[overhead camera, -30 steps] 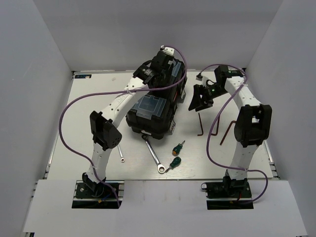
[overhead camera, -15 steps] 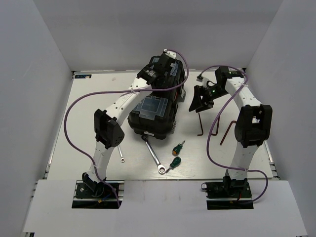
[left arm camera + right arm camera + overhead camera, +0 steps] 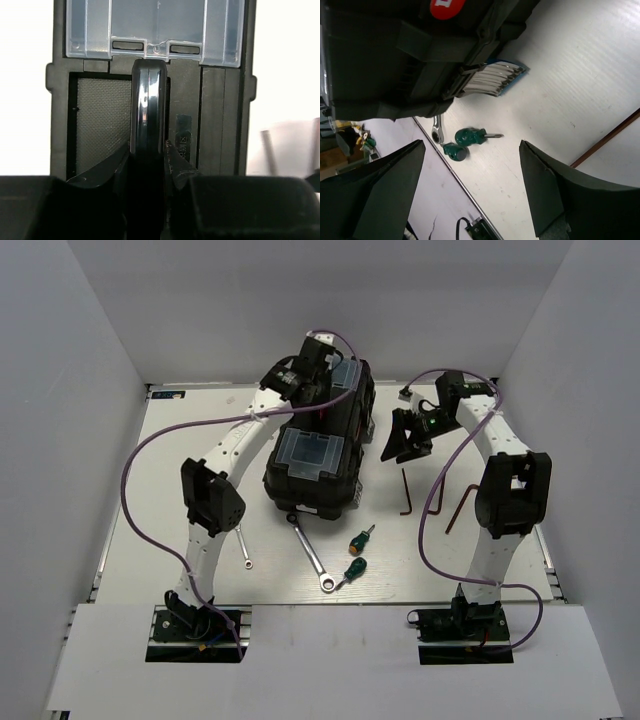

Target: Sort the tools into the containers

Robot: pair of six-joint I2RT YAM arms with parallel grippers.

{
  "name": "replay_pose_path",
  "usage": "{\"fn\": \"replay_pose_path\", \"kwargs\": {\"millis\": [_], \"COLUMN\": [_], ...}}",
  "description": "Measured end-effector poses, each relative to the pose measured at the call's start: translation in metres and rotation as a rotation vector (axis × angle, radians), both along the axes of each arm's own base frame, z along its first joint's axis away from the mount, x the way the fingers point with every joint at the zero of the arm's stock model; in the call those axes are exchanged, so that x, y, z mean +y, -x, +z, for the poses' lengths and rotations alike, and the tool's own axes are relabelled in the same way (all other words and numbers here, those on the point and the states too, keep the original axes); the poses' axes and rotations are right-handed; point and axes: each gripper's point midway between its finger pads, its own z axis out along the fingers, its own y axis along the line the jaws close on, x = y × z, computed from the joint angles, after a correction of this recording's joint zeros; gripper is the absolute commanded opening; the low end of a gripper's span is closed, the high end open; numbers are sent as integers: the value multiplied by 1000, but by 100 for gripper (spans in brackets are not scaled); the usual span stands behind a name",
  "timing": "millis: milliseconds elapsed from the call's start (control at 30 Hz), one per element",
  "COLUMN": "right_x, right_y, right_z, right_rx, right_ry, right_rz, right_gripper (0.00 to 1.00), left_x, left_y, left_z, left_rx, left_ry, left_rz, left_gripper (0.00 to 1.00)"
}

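The black toolbox [image 3: 335,478] lies lid-closed in the middle of the table, with a clear-lidded organiser [image 3: 307,450] on top. My left gripper [image 3: 312,370] is at its middle, shut on the glossy black handle [image 3: 148,105]; a clear lid [image 3: 155,25] shows beyond it. The right gripper [image 3: 405,437] hangs open just right of the box, holding nothing. In front of the box lie a long wrench [image 3: 311,553], a short wrench [image 3: 243,548] and two green screwdrivers [image 3: 362,538] [image 3: 353,570]. A dark hex key [image 3: 405,490] lies right of the box.
A blue holder of silver pieces [image 3: 492,77] pokes out from under the toolbox's edge. A brownish thin rod [image 3: 458,508] lies near the right arm. Purple cables loop over both arms. White walls enclose the table on three sides.
The left gripper has closed on the toolbox handle and shifted left, and the box's far end has swung left with it. The right gripper has barely moved, opening slightly wider.
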Motion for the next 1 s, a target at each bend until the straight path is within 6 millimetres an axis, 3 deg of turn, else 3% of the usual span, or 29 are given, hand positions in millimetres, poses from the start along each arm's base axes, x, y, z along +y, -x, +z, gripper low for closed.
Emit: {"fn": "replay_pose_path", "kwargs": {"millis": [400, 667, 1000], "right_x": [1, 8, 34], "right_y": [-26, -51, -96], "right_z": [2, -6, -21], "right_rx": [-35, -19, -15], "right_ry": [-7, -38, -123], "right_rz": [-56, -123, -184], "right_gripper": [81, 73, 66], "left_x": [33, 45, 48], "left_y": [-40, -45, -50], "left_z": [13, 15, 19], "left_rx": [53, 103, 173], "left_ry": [327, 460, 627], "left_rz": [120, 145, 127], "left_gripper": [0, 0, 0]}}
